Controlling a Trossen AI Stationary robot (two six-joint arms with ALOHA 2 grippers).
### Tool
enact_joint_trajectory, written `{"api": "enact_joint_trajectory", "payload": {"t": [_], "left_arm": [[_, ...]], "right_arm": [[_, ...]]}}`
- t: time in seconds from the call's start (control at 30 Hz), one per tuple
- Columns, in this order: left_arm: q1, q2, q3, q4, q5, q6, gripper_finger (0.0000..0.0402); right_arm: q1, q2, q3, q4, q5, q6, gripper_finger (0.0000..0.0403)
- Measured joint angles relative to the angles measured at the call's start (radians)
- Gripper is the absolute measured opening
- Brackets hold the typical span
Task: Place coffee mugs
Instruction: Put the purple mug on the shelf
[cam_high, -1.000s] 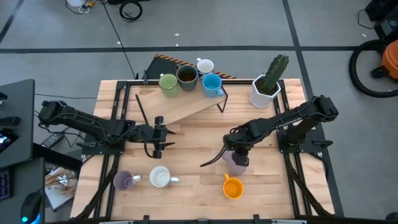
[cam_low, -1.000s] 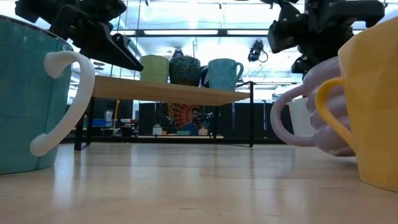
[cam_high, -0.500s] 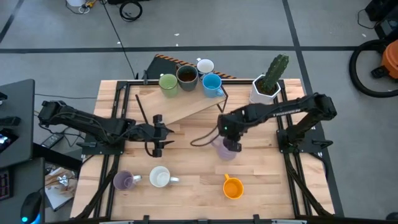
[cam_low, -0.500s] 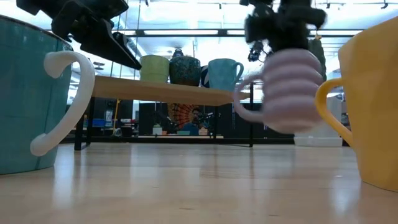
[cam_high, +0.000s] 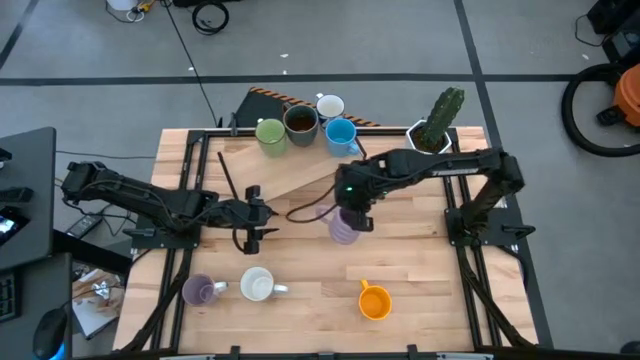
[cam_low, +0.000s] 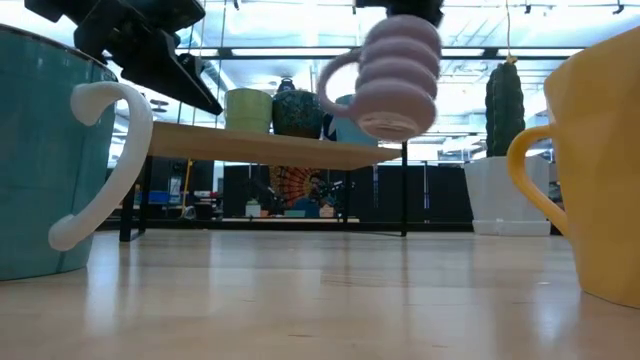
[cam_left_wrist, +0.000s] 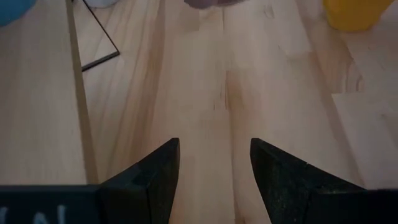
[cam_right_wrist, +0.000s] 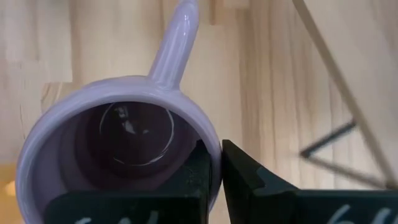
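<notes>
The right claw pinches the rim of a purple mug, one finger inside the cup and one outside, nearly closed on the thin wall. In the low view the purple mug hangs in the air, well above the surface, at about the height of the shelf. From above, the mug is just in front of the shelf's right end.

A second ago this mug was down by the orange mug, near the front right of the surface; it has since been lifted and carried back and leftward toward the shelf.

The left claw hovers over bare wood left of centre, fingers moderately apart and holding nothing, unmoved.

On the shelf stand the green mug, dark brown mug, white mug and blue mug. A second purple mug and another white mug sit at the front left.
</notes>
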Motion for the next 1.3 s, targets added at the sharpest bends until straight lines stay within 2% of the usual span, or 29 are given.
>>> {"api": "enact_joint_trajectory", "payload": {"t": [0.33,0.67,0.83,1.1,1.3], "left_arm": [[-0.065,0.004,0.001,-0.012,0.030,-0.049,0.0203],[-0.077,-0.003,0.046,-0.051,-0.031,-0.134,0.0203],[-0.077,-0.002,0.046,-0.064,-0.027,-0.221,0.0203],[-0.077,-0.002,0.046,-0.069,-0.027,-0.245,0.0203],[-0.077,-0.002,0.046,-0.067,-0.056,-0.251,0.0203]], "right_arm": [[-0.036,0.248,0.424,-0.131,0.042,-0.215,0.0026],[-0.136,0.392,0.697,-0.109,0.057,-0.389,0.0031],[-0.166,0.419,0.699,-0.056,0.089,-0.504,0.0031],[-0.181,0.423,0.698,0.064,0.102,-0.653,0.0032],[-0.206,0.428,0.698,0.072,0.040,-0.702,0.0033]]}}
